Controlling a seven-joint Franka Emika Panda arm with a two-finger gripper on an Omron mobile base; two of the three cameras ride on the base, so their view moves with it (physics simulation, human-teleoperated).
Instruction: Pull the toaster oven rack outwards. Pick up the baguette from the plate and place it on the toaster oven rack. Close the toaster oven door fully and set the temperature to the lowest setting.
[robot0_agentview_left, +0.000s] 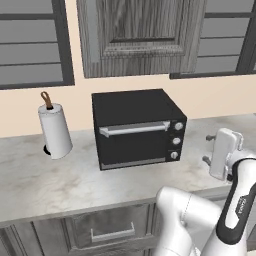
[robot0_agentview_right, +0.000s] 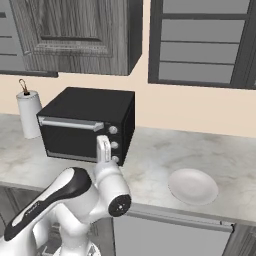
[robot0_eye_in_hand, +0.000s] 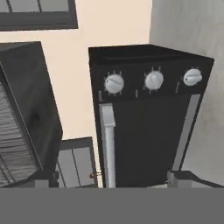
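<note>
The black toaster oven (robot0_agentview_left: 137, 127) stands on the counter with its door (robot0_agentview_left: 134, 142) shut, silver bar handle (robot0_agentview_left: 134, 128) across the top. Three knobs (robot0_agentview_left: 176, 141) run down its front right. The rack is hidden behind the shut door, and the baguette is hidden or out of view. The white plate (robot0_agentview_right: 193, 186) lies bare to the oven's right. My gripper (robot0_agentview_left: 206, 148) hovers open off the oven's right front, apart from it and pointing toward it. In the rolled hand view, the knobs (robot0_eye_in_hand: 154, 80) and handle (robot0_eye_in_hand: 108, 144) lie ahead of the open gripper (robot0_eye_in_hand: 113, 177).
A paper towel roll (robot0_agentview_left: 54, 130) stands left of the oven. A grey wall cabinet (robot0_agentview_left: 140, 35) hangs above it, and drawers (robot0_agentview_left: 112, 231) sit below the counter edge. Marble counter (robot0_agentview_right: 165, 150) stretches between oven and plate.
</note>
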